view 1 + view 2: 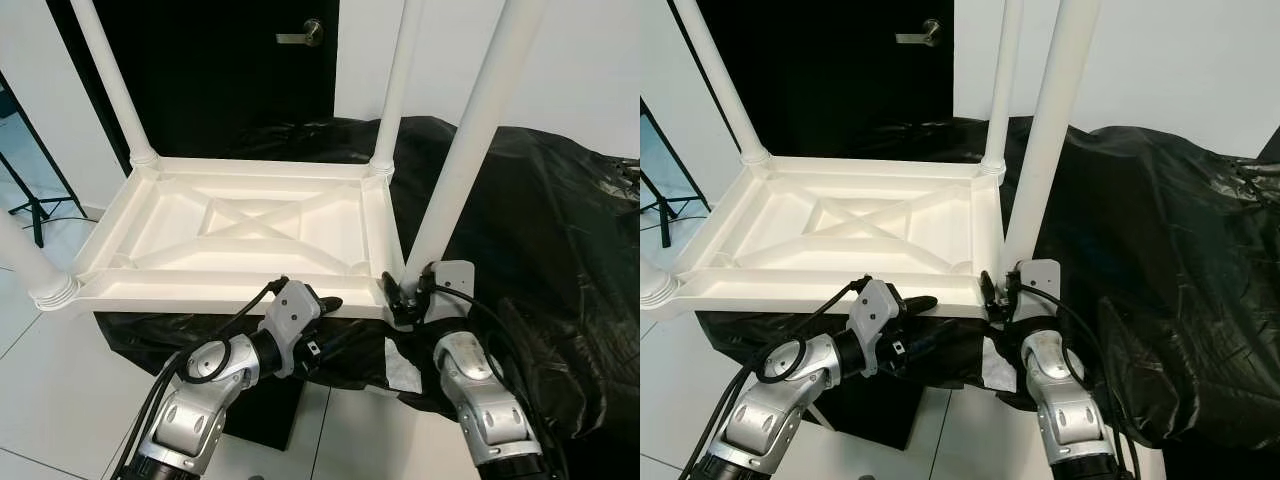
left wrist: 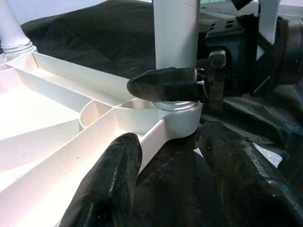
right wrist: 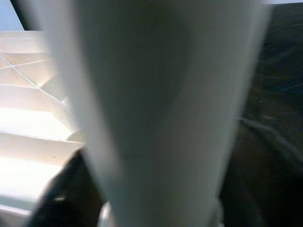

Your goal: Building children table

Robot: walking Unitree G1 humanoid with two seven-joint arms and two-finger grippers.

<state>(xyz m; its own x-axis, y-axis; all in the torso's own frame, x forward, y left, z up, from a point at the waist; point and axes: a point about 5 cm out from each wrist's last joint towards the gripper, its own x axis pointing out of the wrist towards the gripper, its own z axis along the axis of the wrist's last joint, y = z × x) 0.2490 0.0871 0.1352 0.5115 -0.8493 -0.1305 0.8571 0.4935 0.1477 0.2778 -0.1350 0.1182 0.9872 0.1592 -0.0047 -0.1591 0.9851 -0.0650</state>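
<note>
A white plastic children's table (image 1: 200,290) lies upside down on a black-covered surface, its cross-ribbed underside facing up. Legs stand up from its corners. My right gripper (image 1: 402,293) is shut on the base of the near right leg (image 1: 470,130); the right wrist view has that leg (image 3: 161,104) blurred and very close. My left gripper (image 1: 335,320) is open at the table's front rim, just left of that corner, one finger over the rim and one out in front of it. In the left wrist view its two fingers (image 2: 109,179) spread apart before the corner socket (image 2: 177,111).
Crumpled black sheeting (image 1: 540,220) covers the support and spreads to the right. A dark door with a lever handle (image 1: 300,35) is behind. A black stand's legs (image 1: 35,205) are at the far left on the white tiled floor (image 1: 50,390).
</note>
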